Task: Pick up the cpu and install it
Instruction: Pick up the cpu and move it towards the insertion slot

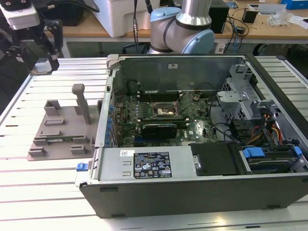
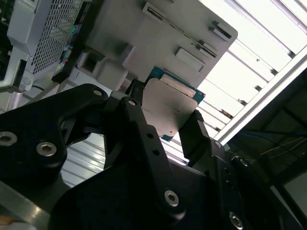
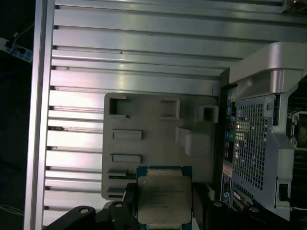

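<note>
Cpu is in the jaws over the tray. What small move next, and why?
Probably carry it level toward the open case: the gripper is shut on the cpu above the grey fixture tray, clear of it, while the motherboard socket lies inside the case, toward the exterior view's right.

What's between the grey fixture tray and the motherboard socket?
In the exterior view, the computer case's upright side wall stands between the fixture tray and the socket, followed by a strip of motherboard.
</note>
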Tool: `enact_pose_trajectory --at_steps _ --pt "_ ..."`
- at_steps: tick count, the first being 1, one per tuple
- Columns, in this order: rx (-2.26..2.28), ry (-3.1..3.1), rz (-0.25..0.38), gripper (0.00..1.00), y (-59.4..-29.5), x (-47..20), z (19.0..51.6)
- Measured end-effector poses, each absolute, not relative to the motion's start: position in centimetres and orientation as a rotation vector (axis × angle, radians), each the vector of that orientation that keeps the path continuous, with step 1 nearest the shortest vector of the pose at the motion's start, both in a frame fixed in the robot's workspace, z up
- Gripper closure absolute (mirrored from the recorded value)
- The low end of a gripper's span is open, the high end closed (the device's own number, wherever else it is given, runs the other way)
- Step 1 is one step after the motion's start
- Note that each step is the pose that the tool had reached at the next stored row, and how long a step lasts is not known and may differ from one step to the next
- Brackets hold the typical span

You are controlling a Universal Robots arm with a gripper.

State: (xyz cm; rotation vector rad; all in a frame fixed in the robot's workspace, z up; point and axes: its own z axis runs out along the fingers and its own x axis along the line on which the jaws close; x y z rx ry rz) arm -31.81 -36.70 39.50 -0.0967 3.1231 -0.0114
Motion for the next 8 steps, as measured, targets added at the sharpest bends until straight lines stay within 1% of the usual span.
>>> enact_pose_trajectory --at_steps 8 --pt "-0.097 3.123 -0.012 0.46 -36.7 -28.0 39.5"
